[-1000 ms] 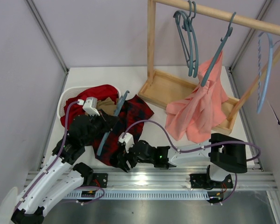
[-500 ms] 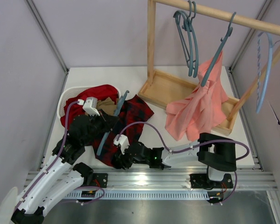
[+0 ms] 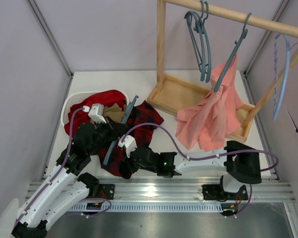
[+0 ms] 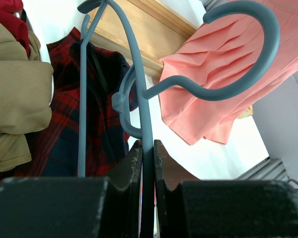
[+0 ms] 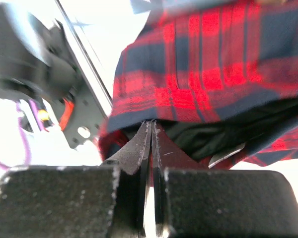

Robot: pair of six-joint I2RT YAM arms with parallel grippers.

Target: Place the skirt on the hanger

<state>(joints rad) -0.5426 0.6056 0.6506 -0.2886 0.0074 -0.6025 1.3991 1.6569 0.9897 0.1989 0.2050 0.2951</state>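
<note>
filling white basket beside skirt: red garment

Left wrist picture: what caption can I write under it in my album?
Left gripper pinching a slate-blue hanger over the plaid skirt, with a pink garment behind.

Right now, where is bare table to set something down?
Bare white table runs along the back wall, between the plain red garment and the wooden rack base. Front left is crowded: red-and-black plaid skirt, slate-blue plastic hanger, left arm, right arm.
</note>
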